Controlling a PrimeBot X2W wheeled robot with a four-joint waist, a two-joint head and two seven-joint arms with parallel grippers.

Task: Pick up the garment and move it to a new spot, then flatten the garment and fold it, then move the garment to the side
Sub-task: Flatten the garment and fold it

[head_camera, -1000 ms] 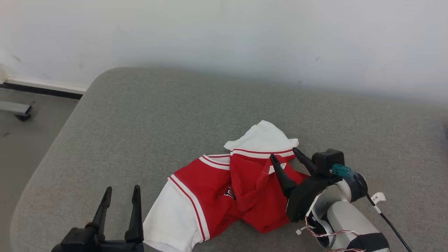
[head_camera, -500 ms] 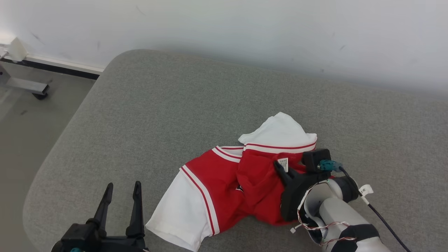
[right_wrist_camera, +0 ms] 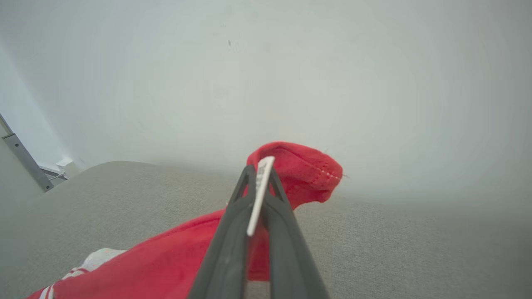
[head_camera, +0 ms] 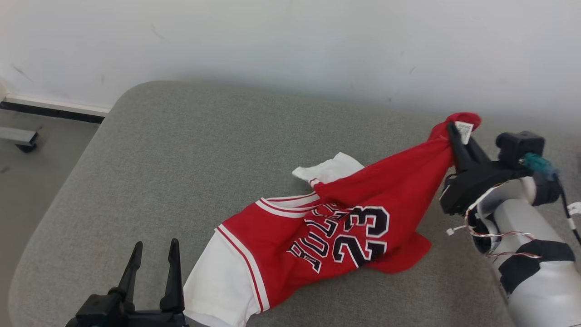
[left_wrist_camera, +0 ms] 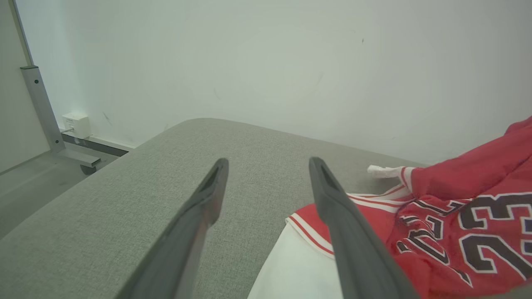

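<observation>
The garment (head_camera: 336, 231) is a red jersey with white sleeves, striped trim and a black "23", lying partly spread on the grey cushion (head_camera: 190, 150). My right gripper (head_camera: 455, 132) is shut on a red edge of it beside the white label, holding that part raised at the right so the cloth stretches down to the left. In the right wrist view the closed fingers (right_wrist_camera: 232, 232) pinch the label and red fabric (right_wrist_camera: 295, 166). My left gripper (head_camera: 152, 254) stands open at the lower left, just left of the white sleeve (left_wrist_camera: 299, 270), holding nothing.
A pale wall (head_camera: 290, 41) runs behind the cushion. Bare floor (head_camera: 32, 168) with a metal frame foot (head_camera: 18, 138) lies beyond the cushion's left edge. Open grey surface stretches behind and left of the jersey.
My right gripper closed on the jersey's red edge, then lifted it up and to the right, unfolding the front with its number. The head camera shifted meanwhile. The left gripper stayed open.
</observation>
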